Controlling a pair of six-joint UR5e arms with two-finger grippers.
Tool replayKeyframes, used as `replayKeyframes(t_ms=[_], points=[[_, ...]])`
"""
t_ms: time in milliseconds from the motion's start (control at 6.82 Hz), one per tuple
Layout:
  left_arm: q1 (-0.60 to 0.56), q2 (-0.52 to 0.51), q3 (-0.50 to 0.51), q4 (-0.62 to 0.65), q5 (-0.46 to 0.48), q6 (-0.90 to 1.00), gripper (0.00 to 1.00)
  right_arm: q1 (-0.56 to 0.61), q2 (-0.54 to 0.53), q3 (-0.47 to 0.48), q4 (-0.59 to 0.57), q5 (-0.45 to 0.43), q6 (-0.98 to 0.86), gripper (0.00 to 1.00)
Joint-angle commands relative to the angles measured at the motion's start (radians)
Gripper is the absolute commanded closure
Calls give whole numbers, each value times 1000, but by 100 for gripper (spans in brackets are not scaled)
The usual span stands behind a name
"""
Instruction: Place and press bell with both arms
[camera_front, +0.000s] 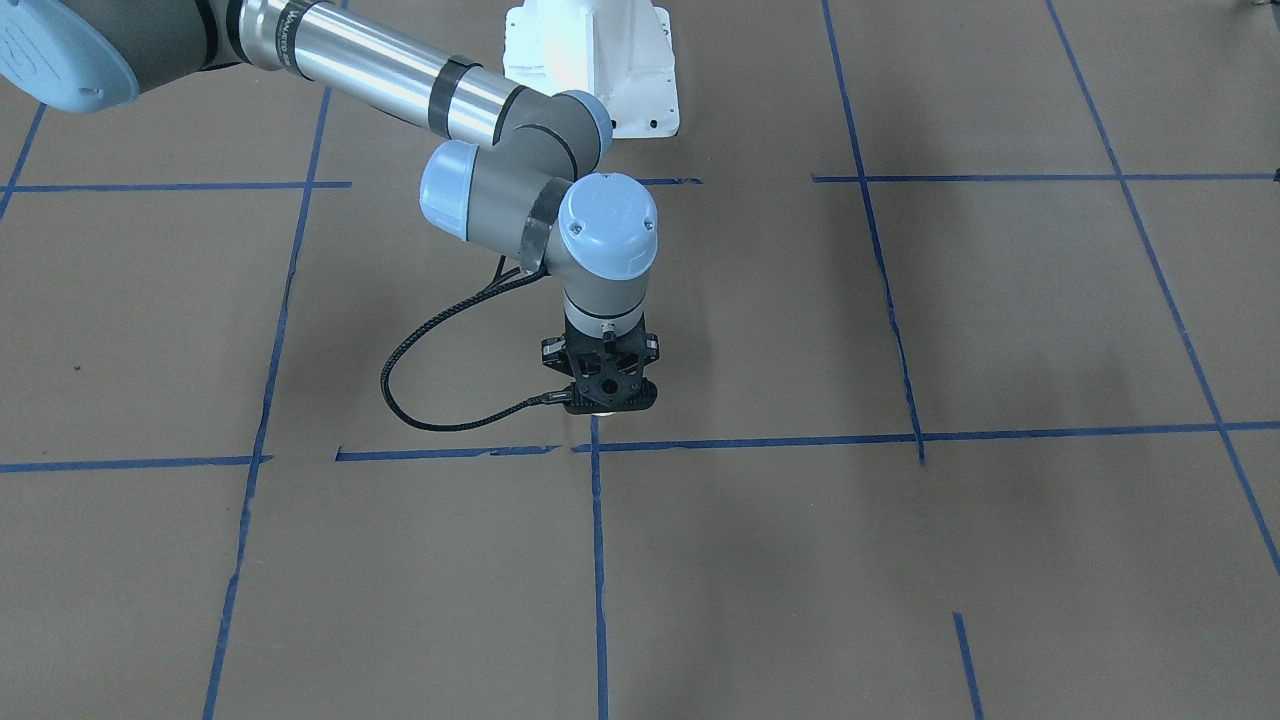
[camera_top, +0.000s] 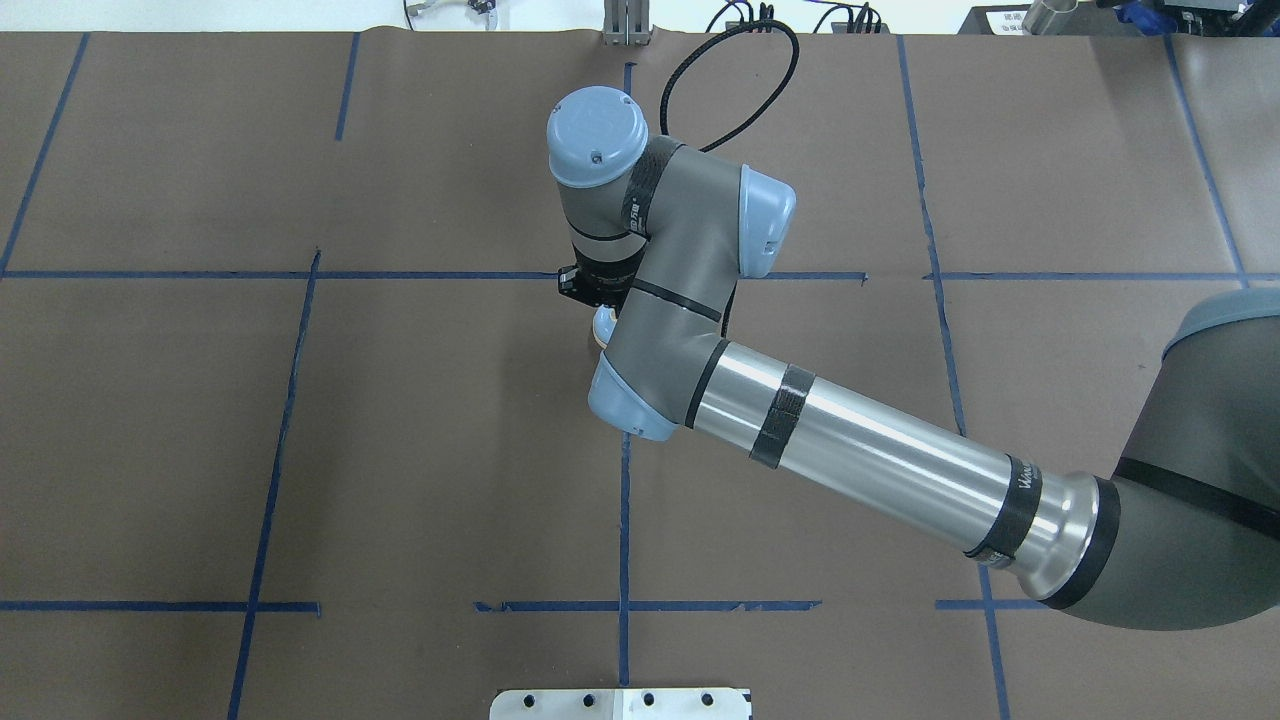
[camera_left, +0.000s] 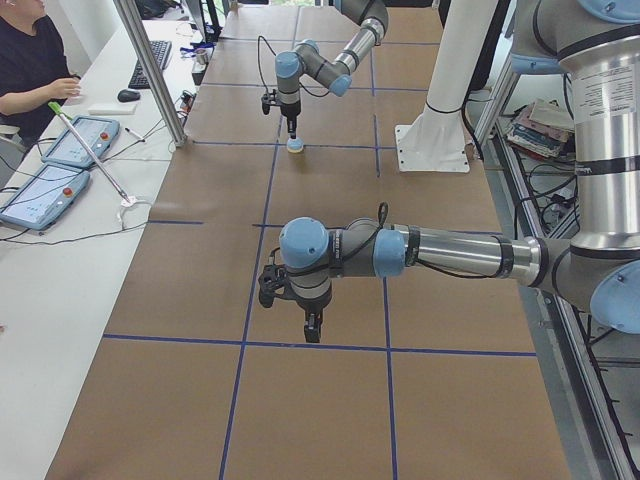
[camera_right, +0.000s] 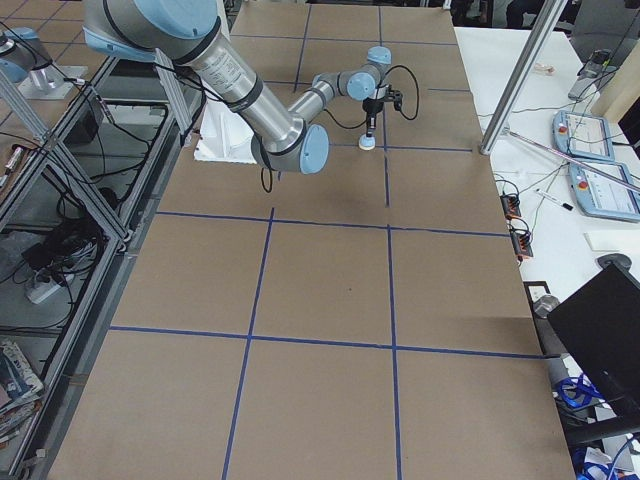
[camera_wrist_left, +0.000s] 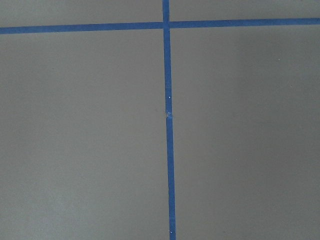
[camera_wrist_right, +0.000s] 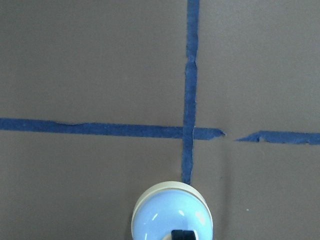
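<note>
Overhead exterior: right arm (camera_top: 860, 440) extended forward, wrist vertical. Right gripper (camera_wrist_right: 181, 235) closed, tips touching top of bell (camera_wrist_right: 155, 217). Left gripper (camera_left: 312, 328): cannot tell.

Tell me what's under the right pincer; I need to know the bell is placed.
The bell, light-blue dome on cream base, sits on the table beneath the right pincer. The pincer's tip hides its button.

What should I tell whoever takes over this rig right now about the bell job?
Right gripper: looks shut, pointing down onto the top of the bell.
Left gripper: off over bare table; cannot tell if it is open or shut.
The bell stands upright on the table, beside a tape crossing.
Done: bell placed.
Left: finish the press; whether it has rung does not show.
</note>
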Motion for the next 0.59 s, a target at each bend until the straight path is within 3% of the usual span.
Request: replayKeyframes(t_ms=[0, 293, 440], points=[[1, 0, 3, 0, -1, 0, 0, -1, 1, 3, -1, 0, 0, 100], [1, 0, 4, 0, -1, 0, 0, 24, 4, 77, -30, 20, -2, 99], [1, 0, 4, 0, -1, 0, 0, 47, 4, 134, -82, 49, -2, 93]])
